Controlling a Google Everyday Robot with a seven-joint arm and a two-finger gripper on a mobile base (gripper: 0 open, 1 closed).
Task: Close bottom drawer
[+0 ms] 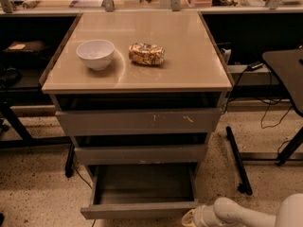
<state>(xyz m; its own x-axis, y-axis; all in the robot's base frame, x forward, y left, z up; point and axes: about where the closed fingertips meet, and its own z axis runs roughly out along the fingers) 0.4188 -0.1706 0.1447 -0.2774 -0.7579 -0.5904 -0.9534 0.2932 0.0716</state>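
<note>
The bottom drawer (142, 210) of the grey cabinet is pulled out, its grey tray interior (142, 183) bare. Its plain front runs along the bottom of the camera view. My gripper (190, 218) is at the drawer front's right end, low at the frame's bottom edge, on the white arm (236, 214) that comes in from the lower right. The fingers are mostly cut off by the frame edge.
Above are the mid drawer front (140, 154) and the wide scratched top drawer front (138, 122). A white bowl (95, 54) and a snack packet (147, 54) sit on the cabinet top (180, 65). A dark table leg (236, 160) and cables lie right of the cabinet.
</note>
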